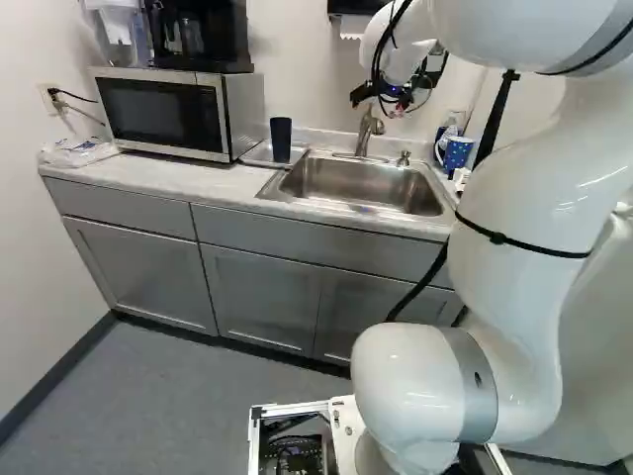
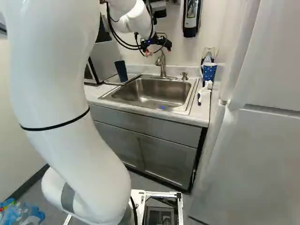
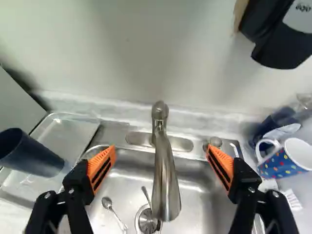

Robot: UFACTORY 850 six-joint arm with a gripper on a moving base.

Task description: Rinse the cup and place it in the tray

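Jaws: gripper [image 2: 158,47] spread wide, nothing held. The faucet [image 3: 166,180] stands between my orange pads [image 3: 101,168], a gap visible each side of its spout. Twelve o'clock is toward the wall [image 3: 126,58].

Below me, sink basin [image 3: 195,195], open-topped; spoon [image 3: 107,204] in it at eight, drain [image 3: 147,220] at six. Pump top [image 3: 215,141] at two, close by the right pad; a snag on that edge.

Task's cup: dark blue tumbler [image 3: 31,153], between nine and ten, upright on the metal tray [image 3: 68,129], left of the sink. Bare tray beside it; microwave [image 1: 163,114] crowds the tray's far-left side.

Polka-dot mug [image 3: 287,158] between two and three. Black wall dispenser [image 3: 280,41] between one and two, up the wall.
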